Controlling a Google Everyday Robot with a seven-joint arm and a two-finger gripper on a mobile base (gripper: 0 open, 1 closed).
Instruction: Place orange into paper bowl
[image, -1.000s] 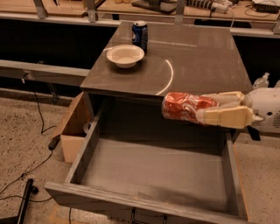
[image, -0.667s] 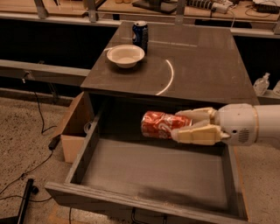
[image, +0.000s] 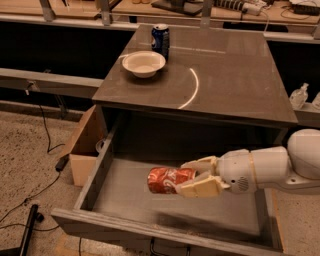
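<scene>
end effector above drawer hides part of can.

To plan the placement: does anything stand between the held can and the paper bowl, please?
The gripper holds the orange can over the open drawer, below the tabletop, whose front edge lies between. The blue can stands behind the paper bowl.
</scene>
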